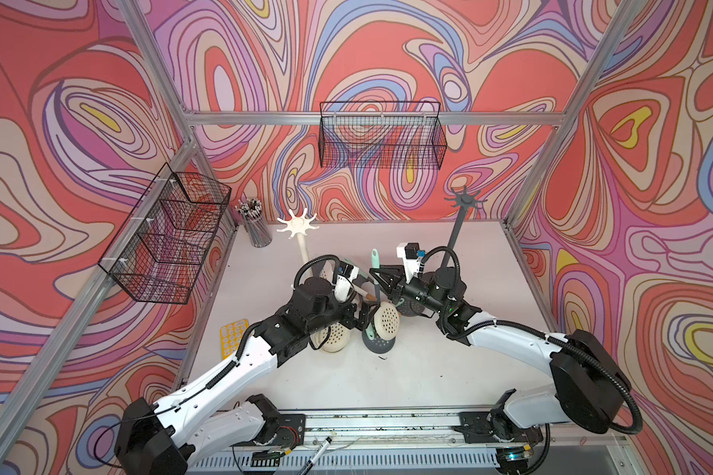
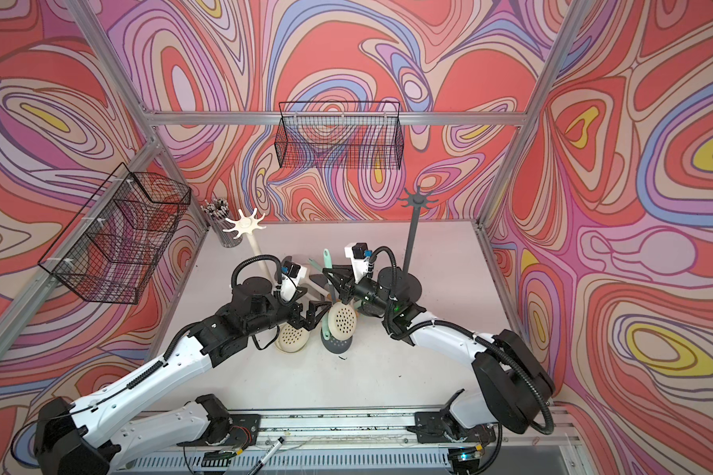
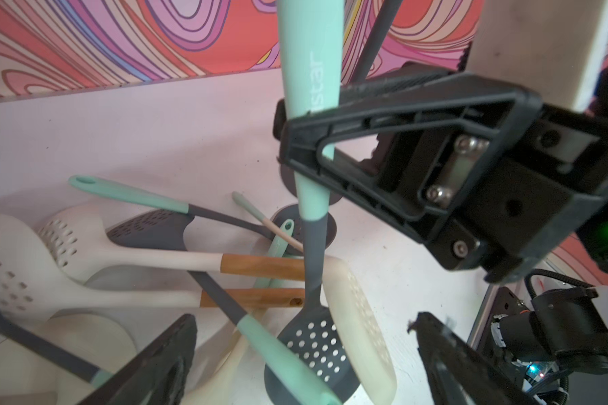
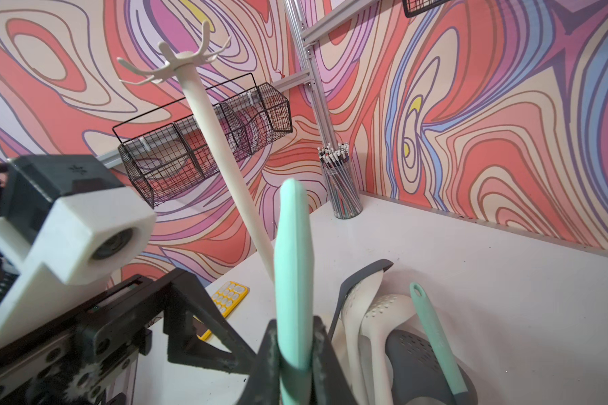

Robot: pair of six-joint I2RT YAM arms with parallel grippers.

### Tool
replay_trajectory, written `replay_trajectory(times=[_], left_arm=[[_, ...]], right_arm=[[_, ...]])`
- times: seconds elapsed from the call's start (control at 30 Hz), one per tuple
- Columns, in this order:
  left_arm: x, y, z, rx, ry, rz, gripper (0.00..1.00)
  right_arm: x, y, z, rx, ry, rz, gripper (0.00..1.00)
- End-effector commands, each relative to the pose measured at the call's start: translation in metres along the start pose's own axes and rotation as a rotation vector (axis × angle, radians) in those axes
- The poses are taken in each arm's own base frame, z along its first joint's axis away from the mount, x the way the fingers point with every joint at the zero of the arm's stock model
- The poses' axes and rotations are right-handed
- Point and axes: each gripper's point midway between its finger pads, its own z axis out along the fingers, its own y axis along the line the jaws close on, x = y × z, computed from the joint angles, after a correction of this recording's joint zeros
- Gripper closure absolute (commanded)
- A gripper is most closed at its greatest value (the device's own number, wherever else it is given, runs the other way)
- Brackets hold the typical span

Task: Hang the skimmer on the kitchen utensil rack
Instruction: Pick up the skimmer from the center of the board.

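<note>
Right gripper [image 4: 294, 338] jaws pinch the skimmer [image 3: 309, 87] by its mint handle; left gripper [image 3: 302, 357] jaws gape wide beside it. If lifted, its head may snag the utensils [image 3: 155, 261] beneath, twisting the hold.

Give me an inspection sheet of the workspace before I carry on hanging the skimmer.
Surface: white table, a few dark specks.
Job's things: skimmer, mint handle, held handle-up over the pile; cream rack and grey rack upright, nothing on their hooks.
Clutter: utensil pile mid-table; yellow gridded item; pen cup in the back corner.
Grippers: right gripper shut on the skimmer's handle; left gripper open, at the pile.
Cables: black conduits loop at both wrists; no snag seen.
Surroundings: back basket and side basket on patterned walls.
</note>
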Motion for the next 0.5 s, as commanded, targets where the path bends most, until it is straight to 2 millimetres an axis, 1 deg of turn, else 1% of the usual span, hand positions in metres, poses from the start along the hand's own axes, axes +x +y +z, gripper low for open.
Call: replay_trajectory(times=[0.0,0.07,0.13,0.2,0.23,0.27,0.3,0.43,0.47], left_arm=[[-0.014,-0.005,0.01,0.055,-0.085,0.028,0.05],[-0.015,0.004,0.018,0.042,-0.104,0.025,0.13],[-0.015,0.011,0.024,0.038,-0.13,0.02,0.18],[-0.015,0.012,0.03,0.063,-0.155,0.031,0.3],[-0.017,0.014,0.032,0.067,-0.174,0.036,0.37],[-0.019,0.013,0.033,0.08,-0.194,0.047,0.44],[-0.021,0.012,0.033,0.091,-0.21,0.059,0.48],[-0.03,0.002,0.034,0.157,-0.261,0.102,0.77],[-0.031,-0.001,0.035,0.173,-0.268,0.11,0.79]], right_arm=[[-0.027,0.021,0.0,-0.097,-0.085,0.018,0.89],[-0.025,0.021,0.001,-0.104,-0.086,0.041,0.89],[-0.025,0.023,0.002,-0.123,-0.091,0.063,0.89],[-0.027,0.025,0.002,-0.137,-0.098,0.077,0.89],[-0.026,0.025,0.002,-0.139,-0.099,0.084,0.89],[-0.026,0.025,0.002,-0.139,-0.098,0.086,0.89],[-0.026,0.025,0.002,-0.139,-0.096,0.084,0.89],[-0.026,0.022,0.003,-0.12,-0.092,0.074,0.88],[-0.026,0.022,0.003,-0.117,-0.093,0.072,0.88]])
